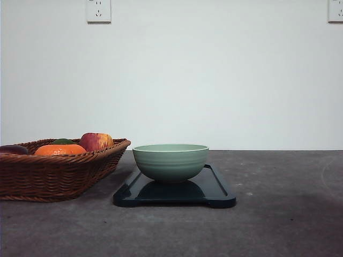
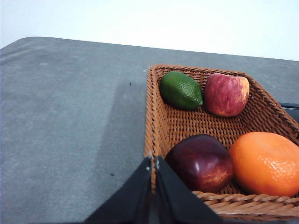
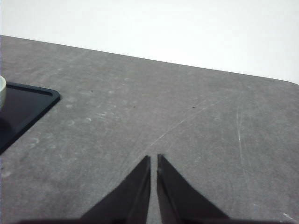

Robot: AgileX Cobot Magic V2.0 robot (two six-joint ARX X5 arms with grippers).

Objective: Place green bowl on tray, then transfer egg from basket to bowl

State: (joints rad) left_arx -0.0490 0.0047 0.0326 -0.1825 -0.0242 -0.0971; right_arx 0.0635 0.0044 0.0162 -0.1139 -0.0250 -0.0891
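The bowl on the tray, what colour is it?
Pale sage green with a lighter rim, the green bowl shows best in the front view.

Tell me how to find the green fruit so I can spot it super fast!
Look for the brown woven basket on the grey table, left of the dark tray that holds the green bowl. In a far corner of the basket, beside the red-yellow apple, lies the green fruit. It is the only green thing in there; its neighbours are red, dark purple-red and orange.

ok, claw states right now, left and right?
Left claw: closed, holding nothing, at the near rim of the basket.
Right claw: closed, holding nothing, over bare table.
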